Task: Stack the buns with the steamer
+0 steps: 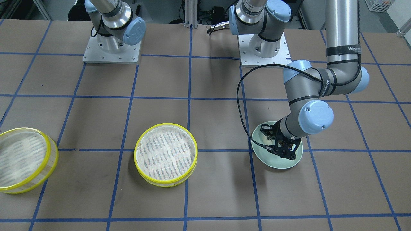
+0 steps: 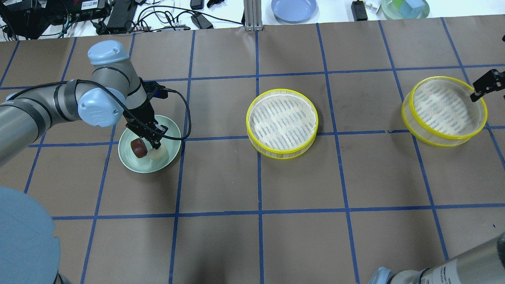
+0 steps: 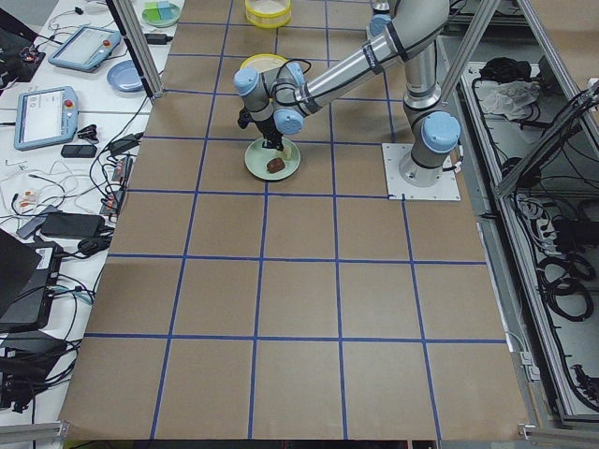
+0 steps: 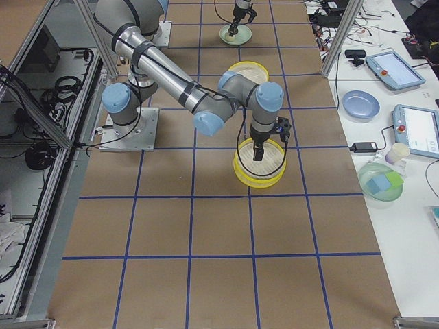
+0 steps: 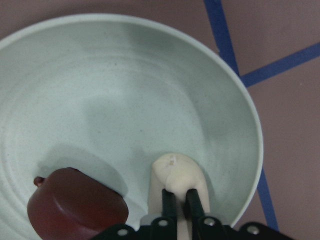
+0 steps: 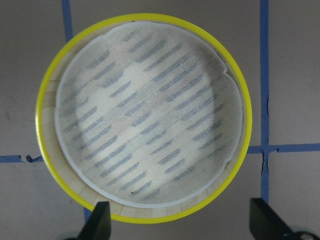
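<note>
Task barely begun, by the look of it. No bun is in a tray and the trays are not stacked.

Left tool (image 5: 180, 197): down inside the plate (image 5: 125, 75), fingers drawn close together and pinched into the top of the white bun (image 5: 175, 170). Looks like a grip. The bun sits on the plate, not lifted.

Just beside that tool's tips: brown bun (image 5: 75, 205), also on the plate. It is close to the white one, and you can't tell whether they touch.

Well away from the left tool, across the counter (image 2: 300, 236): nearer tray (image 2: 282, 152). White cloth liner only, nothing in it.

Farthest off: farther tray (image 6: 44, 120), directly under the right tool (image 6: 182, 222). That tool hangs above it with fingers spread wide, holding nothing. The tray is bare apart from its liner.

Left for you, as I judge it: get each bun into a tray, then set one tray on the other.
</note>
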Robot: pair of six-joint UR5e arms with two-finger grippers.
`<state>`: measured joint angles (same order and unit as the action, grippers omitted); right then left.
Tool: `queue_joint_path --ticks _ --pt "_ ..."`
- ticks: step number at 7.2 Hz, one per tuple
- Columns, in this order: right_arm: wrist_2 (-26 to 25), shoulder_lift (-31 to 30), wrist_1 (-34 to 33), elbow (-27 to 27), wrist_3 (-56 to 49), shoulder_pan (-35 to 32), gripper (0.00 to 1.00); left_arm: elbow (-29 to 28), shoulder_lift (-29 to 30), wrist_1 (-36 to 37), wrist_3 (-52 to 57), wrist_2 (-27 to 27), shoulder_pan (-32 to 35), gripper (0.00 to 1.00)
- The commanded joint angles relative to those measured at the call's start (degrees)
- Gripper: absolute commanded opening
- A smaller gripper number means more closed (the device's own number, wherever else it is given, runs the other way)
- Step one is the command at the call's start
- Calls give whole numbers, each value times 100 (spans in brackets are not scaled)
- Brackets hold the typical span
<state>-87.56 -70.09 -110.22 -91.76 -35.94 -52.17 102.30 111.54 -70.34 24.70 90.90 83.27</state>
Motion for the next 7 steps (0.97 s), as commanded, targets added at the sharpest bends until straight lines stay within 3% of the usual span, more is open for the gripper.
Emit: queue_joint_path --ticks 1,4,6,7 --pt "-6 240 -333 0 -229 84 89 -681 -194 -372 -656 -80 205 0" --pt "-33 872 -1334 0 -552 145 80 -1071 -178 -305 -2719 -573 899 0" --pt "-94 1066 -1345 -9 -773 189 65 -1125 -64 482 -4018 -1702 1242 0" --pt "-138 1119 -1345 -9 -1114 198 47 -1116 16 843 -4495 -2159 1374 0"
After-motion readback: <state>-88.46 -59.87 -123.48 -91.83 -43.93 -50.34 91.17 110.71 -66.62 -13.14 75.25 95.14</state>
